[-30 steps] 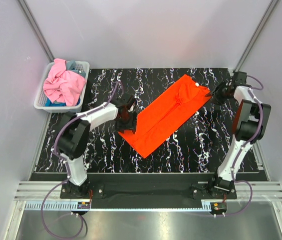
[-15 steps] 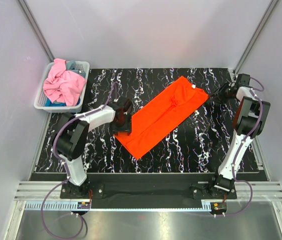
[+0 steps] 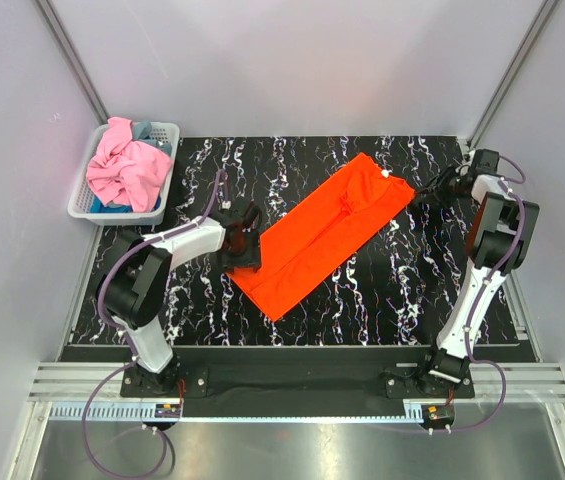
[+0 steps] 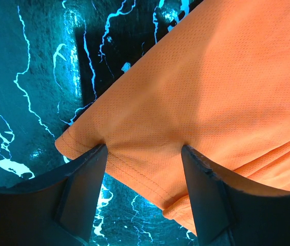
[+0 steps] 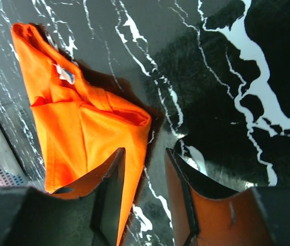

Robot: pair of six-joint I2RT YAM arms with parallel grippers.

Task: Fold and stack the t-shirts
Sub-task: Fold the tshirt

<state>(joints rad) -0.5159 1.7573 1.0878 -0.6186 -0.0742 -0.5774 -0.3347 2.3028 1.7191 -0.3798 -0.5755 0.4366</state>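
The orange t-shirt [image 3: 327,235] lies folded into a long strip, set diagonally across the black marble table [image 3: 412,290]. My left gripper [image 3: 245,247] is at its lower-left end. In the left wrist view that gripper [image 4: 143,154] is open, its two fingers straddling the stitched hem of the orange t-shirt [image 4: 201,87]. My right gripper [image 3: 424,190] is at the strip's upper-right corner. It is open [image 5: 145,154], with the orange t-shirt's [image 5: 88,128] edge by its left finger and bare table in the gap. The pink t-shirt [image 3: 125,168] and blue-grey t-shirt [image 3: 143,130] are bundled in the basket.
The white lattice basket [image 3: 80,205] stands at the table's back left corner, on the marble. Grey walls and slanted metal posts [image 3: 507,75] close in the back and sides. The arm bases sit on the rail at the near edge.
My left gripper has slid down and to the left along the shirt's end, and the orange strip has shifted slightly left with it. The right gripper has narrowed a little at the far corner.
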